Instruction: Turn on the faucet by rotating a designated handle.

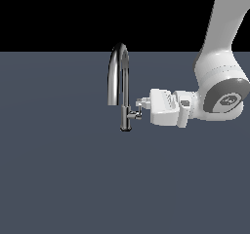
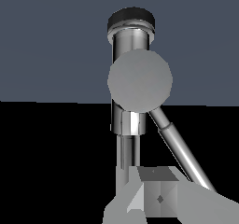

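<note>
Gripper (image 1: pixel 142 103) at the faucet's (image 1: pixel 120 84) handle (image 1: pixel 135 114), out on the open grey floor (image 1: pixel 58 179).

Faucet: slim shiny chrome, high arched spout, straight column standing upright on the floor, well away from any edge. Handle: small thin lever on a short stub off the lower column, on the exterior view's right. Arm reaches in level from that side; fingertips just beside the stub, contact unclear. Jaw opening: cannot tell. In the wrist view a round grey stub end (image 2: pixel 140 80) covers part of the column, and the fingers (image 2: pixel 156 197) are cut off at the frame edge.
</note>
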Tool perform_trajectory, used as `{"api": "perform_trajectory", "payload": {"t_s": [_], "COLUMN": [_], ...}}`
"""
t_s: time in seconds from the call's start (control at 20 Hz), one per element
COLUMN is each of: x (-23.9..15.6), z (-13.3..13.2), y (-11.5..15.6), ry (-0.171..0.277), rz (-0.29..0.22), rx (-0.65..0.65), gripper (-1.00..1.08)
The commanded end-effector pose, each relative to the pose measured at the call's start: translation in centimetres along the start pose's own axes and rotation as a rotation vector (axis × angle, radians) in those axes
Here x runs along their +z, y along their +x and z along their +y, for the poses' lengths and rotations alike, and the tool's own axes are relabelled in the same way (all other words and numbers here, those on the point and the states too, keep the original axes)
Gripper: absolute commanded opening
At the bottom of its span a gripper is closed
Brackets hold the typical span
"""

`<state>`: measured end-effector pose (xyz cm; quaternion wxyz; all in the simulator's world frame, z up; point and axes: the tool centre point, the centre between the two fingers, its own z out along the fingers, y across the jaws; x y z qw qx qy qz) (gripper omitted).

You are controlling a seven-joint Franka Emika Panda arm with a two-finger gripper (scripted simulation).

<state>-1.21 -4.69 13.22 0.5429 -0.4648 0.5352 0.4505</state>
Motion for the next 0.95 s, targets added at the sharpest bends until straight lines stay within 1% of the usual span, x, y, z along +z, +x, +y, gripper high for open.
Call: {"api": "perform_trajectory", "payload": {"t_s": [0.0, 0.25, 0.3, 0.35, 0.85, 0.9], "x": [-0.3, -0.5, -0.5, 0.4, -0.5, -0.5], "z": [1.7, 3.8, 3.8, 2.4, 5.4, 5.4], "y": [0.8, 1.6, 1.6, 0.5, 6.6, 6.6], "ry": [-0.002, -0.003, -0.003, -0.010, -0.003, -0.003], "rz": [-0.003, -0.004, -0.004, -0.007, -0.005, -0.005], "rx": [0.016, 0.016, 0.016, -0.010, 0.016, 0.016], "gripper": [-1.00, -1.00, -1.00, -1.00, -1.00, -1.00]}}
